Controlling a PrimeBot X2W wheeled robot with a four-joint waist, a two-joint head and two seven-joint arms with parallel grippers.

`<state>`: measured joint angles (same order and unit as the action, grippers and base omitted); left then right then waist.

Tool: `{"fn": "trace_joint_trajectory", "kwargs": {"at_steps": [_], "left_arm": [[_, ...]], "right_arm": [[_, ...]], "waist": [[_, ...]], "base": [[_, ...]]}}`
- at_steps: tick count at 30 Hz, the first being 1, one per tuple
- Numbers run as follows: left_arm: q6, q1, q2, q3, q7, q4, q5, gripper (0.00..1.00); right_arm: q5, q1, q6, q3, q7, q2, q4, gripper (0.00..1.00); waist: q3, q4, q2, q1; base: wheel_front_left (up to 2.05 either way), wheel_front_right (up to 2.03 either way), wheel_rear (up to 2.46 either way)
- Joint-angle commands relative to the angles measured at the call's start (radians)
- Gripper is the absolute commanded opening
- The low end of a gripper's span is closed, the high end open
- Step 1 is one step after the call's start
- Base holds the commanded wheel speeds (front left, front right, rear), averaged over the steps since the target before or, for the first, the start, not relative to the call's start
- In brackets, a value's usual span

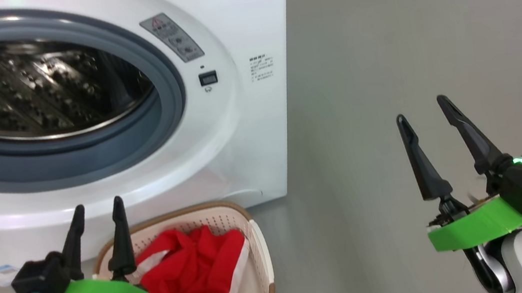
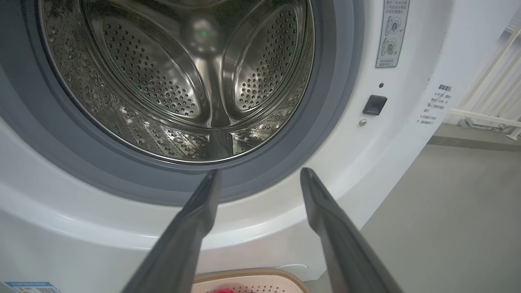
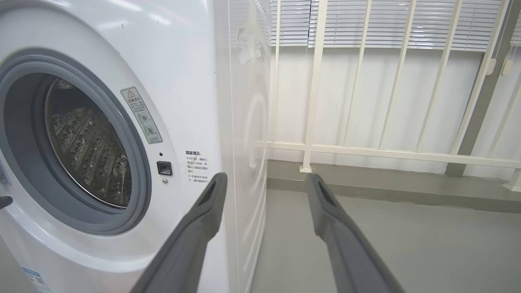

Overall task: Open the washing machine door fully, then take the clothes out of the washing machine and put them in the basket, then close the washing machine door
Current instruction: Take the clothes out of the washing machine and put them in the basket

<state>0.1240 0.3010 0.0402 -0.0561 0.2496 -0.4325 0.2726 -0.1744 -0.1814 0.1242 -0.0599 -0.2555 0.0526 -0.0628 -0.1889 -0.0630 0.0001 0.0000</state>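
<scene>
The white washing machine (image 1: 235, 29) stands open, its grey rubber ring around a bare steel drum (image 2: 183, 73); its door is out of view. The red clothes (image 1: 188, 282) with white trim lie in the cream basket (image 1: 260, 257) on the floor against the machine's front. My left gripper (image 1: 98, 213) is open and holds nothing, hovering over the basket's left rim below the drum mouth (image 2: 260, 175). My right gripper (image 1: 420, 110) is open and holds nothing, out over the bare floor to the right of the machine (image 3: 264, 179).
Grey floor (image 1: 404, 47) stretches to the right of the machine. A white railing (image 3: 366, 150) with blinds behind it runs along the back wall. The machine's right side panel (image 3: 244, 122) is well to the left of the right gripper.
</scene>
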Motion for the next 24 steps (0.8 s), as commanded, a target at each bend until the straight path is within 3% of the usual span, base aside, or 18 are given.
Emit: {"fn": "trace_joint_trajectory", "kwargs": {"at_steps": [1, 24], "left_arm": [[0.005, -0.014, 0.015, -0.037, 0.012, 0.043, 0.0, 1.0], [0.007, -0.223, 0.01, -0.046, 0.012, 0.193, -0.018, 1.0]], "right_arm": [[0.001, 0.009, 0.007, -0.014, -0.006, -0.002, 0.025, 1.0], [-0.006, 0.168, 0.007, 0.064, -0.006, 0.001, 0.01, 1.0]], "waist": [[0.038, 0.0, -0.0001, 0.0], [0.207, 0.02, -0.0001, 0.0]], "base": [[0.0, 0.0, 0.0], [0.0, 0.0, 0.0]]}}
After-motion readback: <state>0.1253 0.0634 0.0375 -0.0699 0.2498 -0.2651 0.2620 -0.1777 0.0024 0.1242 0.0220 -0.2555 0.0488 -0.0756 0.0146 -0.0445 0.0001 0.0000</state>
